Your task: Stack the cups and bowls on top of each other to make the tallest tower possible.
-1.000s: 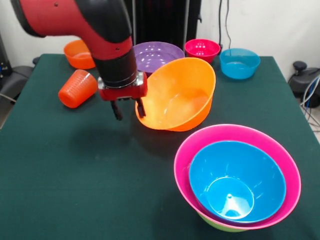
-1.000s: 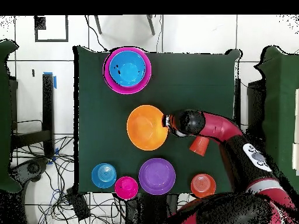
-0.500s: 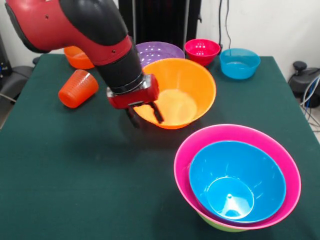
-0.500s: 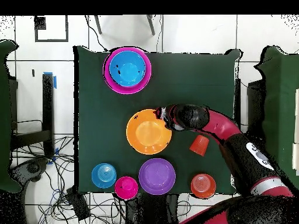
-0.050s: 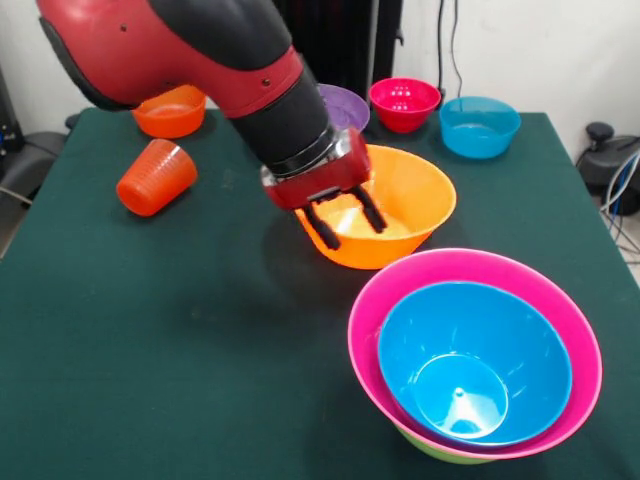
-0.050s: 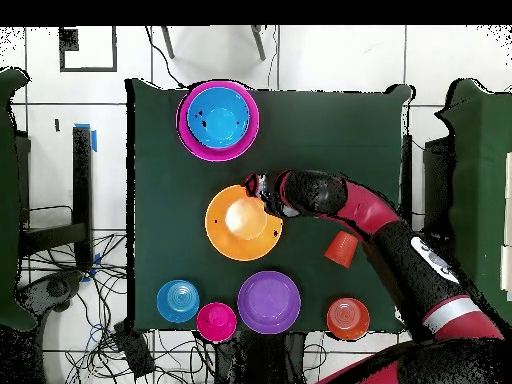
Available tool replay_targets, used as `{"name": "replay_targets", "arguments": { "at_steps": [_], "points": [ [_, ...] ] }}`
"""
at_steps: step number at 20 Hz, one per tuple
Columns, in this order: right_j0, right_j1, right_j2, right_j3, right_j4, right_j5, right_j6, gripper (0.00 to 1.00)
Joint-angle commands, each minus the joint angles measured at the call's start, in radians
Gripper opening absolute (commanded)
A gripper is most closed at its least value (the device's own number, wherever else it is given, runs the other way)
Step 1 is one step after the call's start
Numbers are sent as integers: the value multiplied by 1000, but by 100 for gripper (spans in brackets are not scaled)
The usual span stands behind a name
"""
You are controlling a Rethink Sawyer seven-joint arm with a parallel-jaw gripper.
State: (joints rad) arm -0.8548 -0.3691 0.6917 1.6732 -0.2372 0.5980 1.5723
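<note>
Front view, nearest the camera: the tower (image 5: 475, 355) sits on the green tabletop (image 5: 170, 370), a big pink bowl (image 5: 372, 300) cradling a medium blue bowl (image 5: 500, 345), with a sliver of a green bowl (image 5: 425, 447) showing beneath.

Just beyond it, the large orange bowl (image 5: 415, 205) now sits nearly level, close to the pink rim. A second ago it was tipped steeply on edge and stood further from the tower; it has since swung upright and shifted a little toward the pile. The jaws (image 5: 345, 215) straddle its near wall, one finger inside and one outside. They are spread wide, not clenched on the large orange bowl. My reading is that the bowl is resting on the table, not in transit to the tower, and since it is about as wide as the pink one it might perch high there rather than nest.

Further back, the orange-red tumbler (image 5: 155, 177) lies on its side, apart from the arm. At the far edge stand the small orange bowl (image 5: 170, 110), the purple bowl (image 5: 345, 100) partly hidden by the arm, the magenta-red bowl (image 5: 404, 103) and the small blue bowl (image 5: 479, 125), all untouched.
</note>
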Motion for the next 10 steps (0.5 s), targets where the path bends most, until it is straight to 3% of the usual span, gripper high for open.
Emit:
{"name": "replay_targets", "arguments": {
  "at_steps": [1, 2, 6, 10],
  "points": [
    [71, -51, -1, 14, -21, 179, -48, 100],
    [86, -63, -20, 8, -31, 192, -39, 0],
    [115, -143, -28, -21, -140, 278, -179, 0],
    [113, -217, -15, -13, -142, 358, -168, 0]
  ]
}}
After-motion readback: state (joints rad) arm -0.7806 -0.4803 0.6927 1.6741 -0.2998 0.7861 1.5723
